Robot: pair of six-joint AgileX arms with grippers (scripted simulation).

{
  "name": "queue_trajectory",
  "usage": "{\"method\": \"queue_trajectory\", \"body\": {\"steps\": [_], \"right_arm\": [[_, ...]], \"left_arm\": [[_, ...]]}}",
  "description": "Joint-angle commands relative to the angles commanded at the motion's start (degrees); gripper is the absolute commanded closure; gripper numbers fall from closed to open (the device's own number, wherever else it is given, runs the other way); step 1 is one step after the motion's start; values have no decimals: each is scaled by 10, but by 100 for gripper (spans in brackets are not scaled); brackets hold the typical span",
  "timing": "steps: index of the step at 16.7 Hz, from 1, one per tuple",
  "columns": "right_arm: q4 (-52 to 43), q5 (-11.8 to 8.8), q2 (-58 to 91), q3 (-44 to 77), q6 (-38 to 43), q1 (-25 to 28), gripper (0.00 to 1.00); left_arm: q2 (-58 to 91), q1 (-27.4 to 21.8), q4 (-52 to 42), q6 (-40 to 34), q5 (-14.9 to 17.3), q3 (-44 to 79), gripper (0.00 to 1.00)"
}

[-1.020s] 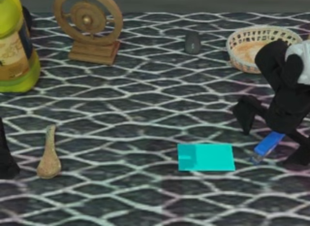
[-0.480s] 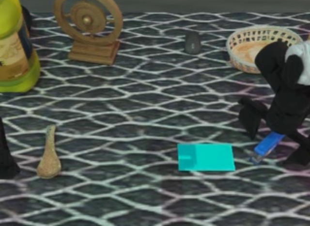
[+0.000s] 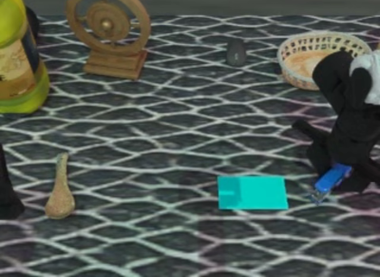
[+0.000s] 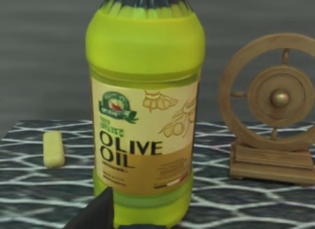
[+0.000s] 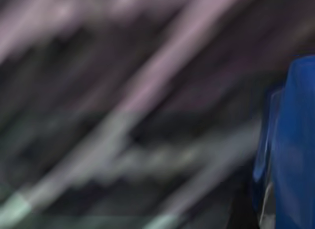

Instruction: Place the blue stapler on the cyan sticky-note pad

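The net-patterned table (image 3: 178, 128) carries the cyan sticky-note pad (image 3: 252, 192), the blue stapler (image 3: 331, 181), a basket (image 3: 314, 51).

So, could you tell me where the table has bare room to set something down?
The widest bare stretch lies mid-table, between the wooden wheel, wooden spoon and cyan sticky-note pad. It is crowded at the right, where the right gripper sits over the blue stapler near the basket.

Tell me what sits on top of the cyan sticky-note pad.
Nothing: the cyan sticky-note pad lies bare. The blue stapler rests on the table to its right, its far end covered by the right gripper, whose fingers straddle it.
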Motion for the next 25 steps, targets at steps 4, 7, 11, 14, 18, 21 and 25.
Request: {"method": "queue_trajectory", "body": {"steps": [4,7,11,14,18,21,25], "right_arm": [[0,0,0,0,0,0,100],[0,0,0,0,0,0,100],[-36,7,-18,19,-6,-2,100],[-111,7,-42,64,-4,-2,100],[-211,7,-79,124,-9,1,100],[-227,7,-89,137,-11,2,100],[-226,7,-86,137,-16,1,100]], "left_arm": [[0,0,0,0,0,0,0],[0,0,0,0,0,0,0],[0,0,0,0,0,0,0],[0,0,0,0,0,0,0],[0,0,0,0,0,0,0],[0,0,0,0,0,0,0],[0,0,0,0,0,0,0]]}}
